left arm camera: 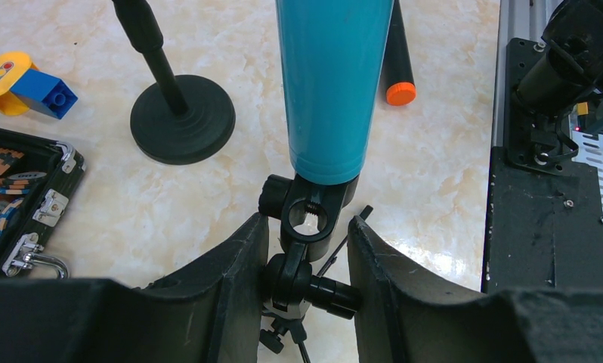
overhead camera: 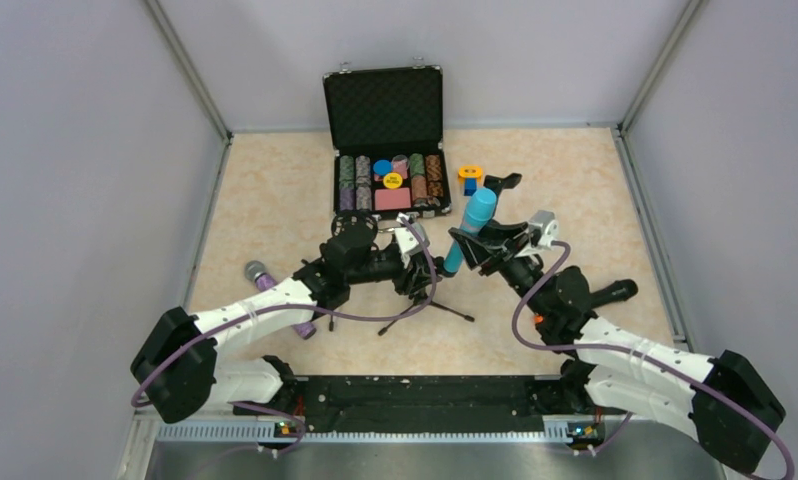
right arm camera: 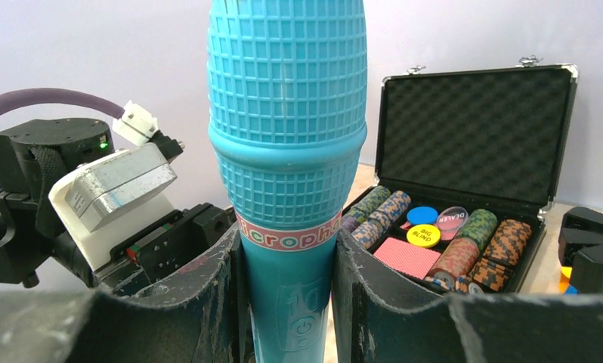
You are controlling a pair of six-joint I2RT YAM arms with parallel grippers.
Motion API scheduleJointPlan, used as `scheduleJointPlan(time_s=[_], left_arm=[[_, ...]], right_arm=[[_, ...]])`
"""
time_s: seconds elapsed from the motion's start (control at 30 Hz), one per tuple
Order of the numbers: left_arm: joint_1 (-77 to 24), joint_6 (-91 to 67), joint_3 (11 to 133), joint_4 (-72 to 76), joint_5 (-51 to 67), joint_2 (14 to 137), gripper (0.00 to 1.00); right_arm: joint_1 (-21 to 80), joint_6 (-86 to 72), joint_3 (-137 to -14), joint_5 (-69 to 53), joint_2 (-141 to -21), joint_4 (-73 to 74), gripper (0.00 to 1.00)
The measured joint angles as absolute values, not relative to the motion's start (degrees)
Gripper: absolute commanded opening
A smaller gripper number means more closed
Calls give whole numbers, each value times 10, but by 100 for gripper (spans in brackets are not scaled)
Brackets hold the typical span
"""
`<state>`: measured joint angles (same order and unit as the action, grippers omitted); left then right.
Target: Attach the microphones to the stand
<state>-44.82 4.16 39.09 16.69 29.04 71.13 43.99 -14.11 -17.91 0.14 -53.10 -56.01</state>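
The right gripper [right arm camera: 287, 265] is closed on the cyan microphone [right arm camera: 287, 151]. Its two fingers press the handle from either side, just under the pink lettered band, and the ribbed head rises upright above them.

In the left wrist view, the microphone's lower end comes down onto the black holder clip [left arm camera: 311, 219] at the top of the tripod stand [overhead camera: 453, 313]. The two meet, but I cannot tell whether the handle sits inside the clip.

The left gripper [left arm camera: 307, 257] is narrowed around the stand's swivel joint directly beneath that clip, with a finger tight on each side.

From above, the glittery purple microphone [overhead camera: 258, 272] lies left of the tripod stand, partly under the left arm. The black microphone [left arm camera: 396, 53], with its orange end [left arm camera: 400, 93], lies on the table to the stand's right. A round-base stand [left arm camera: 181, 117] is near the tripod stand, and the open poker-chip case [overhead camera: 383, 110] is behind it.
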Motion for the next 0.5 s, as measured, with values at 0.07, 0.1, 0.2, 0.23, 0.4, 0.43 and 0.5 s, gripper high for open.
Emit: scheduleJointPlan(time_s=[0.07, 0.1, 0.2, 0.23, 0.4, 0.43, 0.5], left_arm=[[-449, 42, 391, 167, 290, 711, 0], [-449, 42, 391, 167, 289, 711, 0], [-450, 42, 391, 167, 288, 711, 0], [-450, 42, 391, 167, 288, 711, 0], [-451, 42, 391, 166, 286, 711, 0], [-451, 42, 391, 165, 286, 711, 0], [-451, 42, 391, 163, 285, 710, 0]], right_arm=[[449, -139, -175, 19, -529, -564, 0], [454, -137, -173, 29, -528, -567, 0], [469, -130, -173, 54, -528, -568, 0], [474, -128, -173, 62, -528, -568, 0], [494, -117, -173, 95, -532, -572, 0], [498, -115, -173, 100, -533, -574, 0], [506, -111, -173, 115, -535, -578, 0]])
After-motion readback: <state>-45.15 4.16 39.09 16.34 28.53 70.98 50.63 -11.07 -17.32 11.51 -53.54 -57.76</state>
